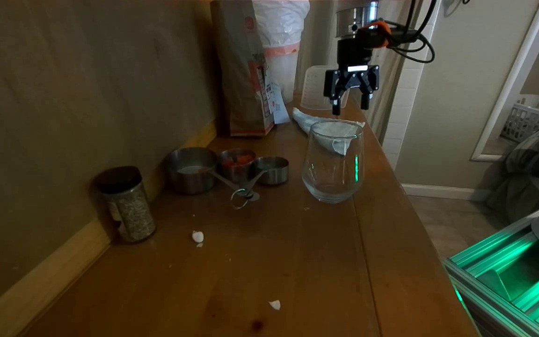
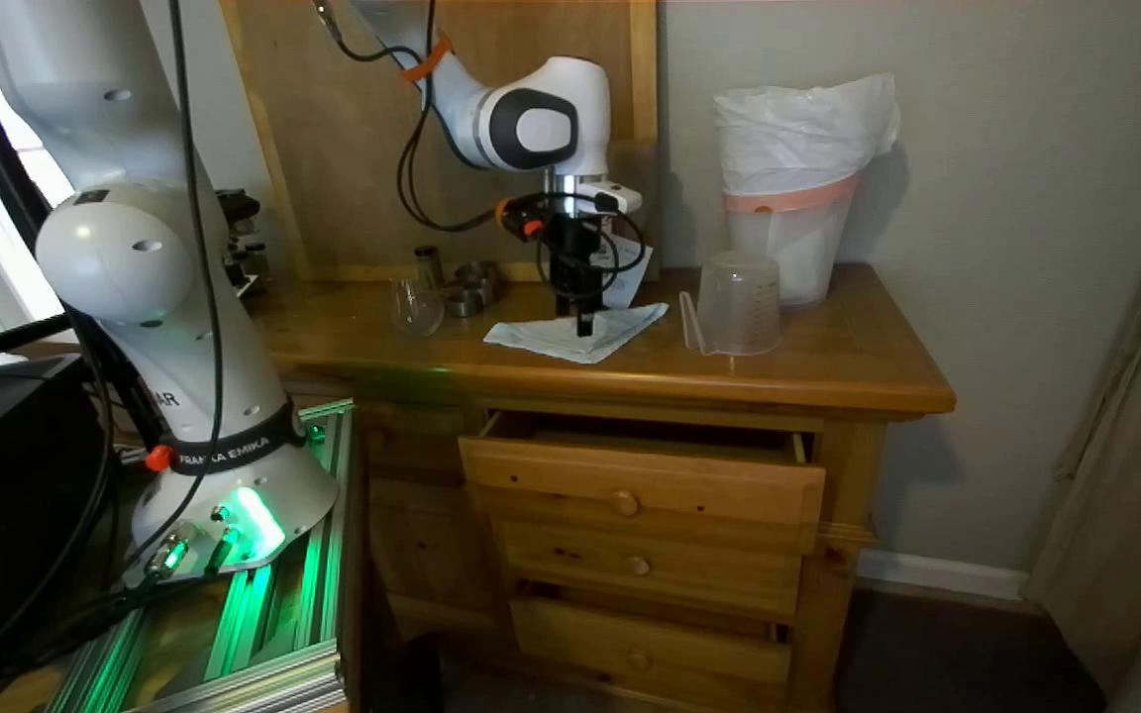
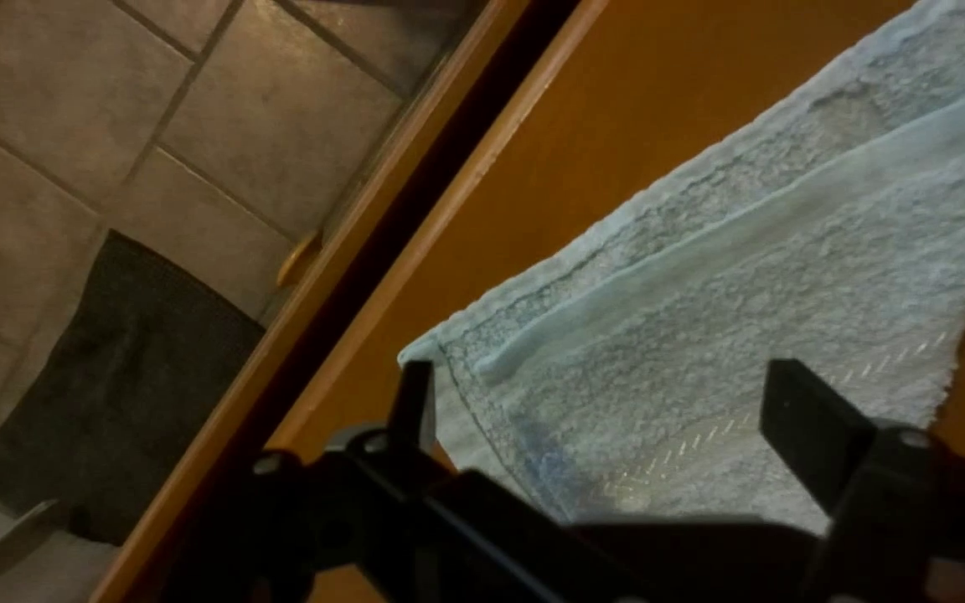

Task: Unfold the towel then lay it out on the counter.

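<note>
Had gripper hanging over the towel | saw it folded on the counter | had fingers spread wide, grabbing zilch

In an exterior view the camera looks lengthwise along the bench from low above, back edge at left and front edge at right, a black-lidded jar near and the gripper toward the far end. In an exterior view from farther back the camera faces the front edge and drawers, one front corner at right, the Franka arm's base near at left; both exterior views share the gripper, stemless glass and towel. The wrist view looks down on the towel from close above, the front edge running diagonally, tiled floor beyond.
</note>
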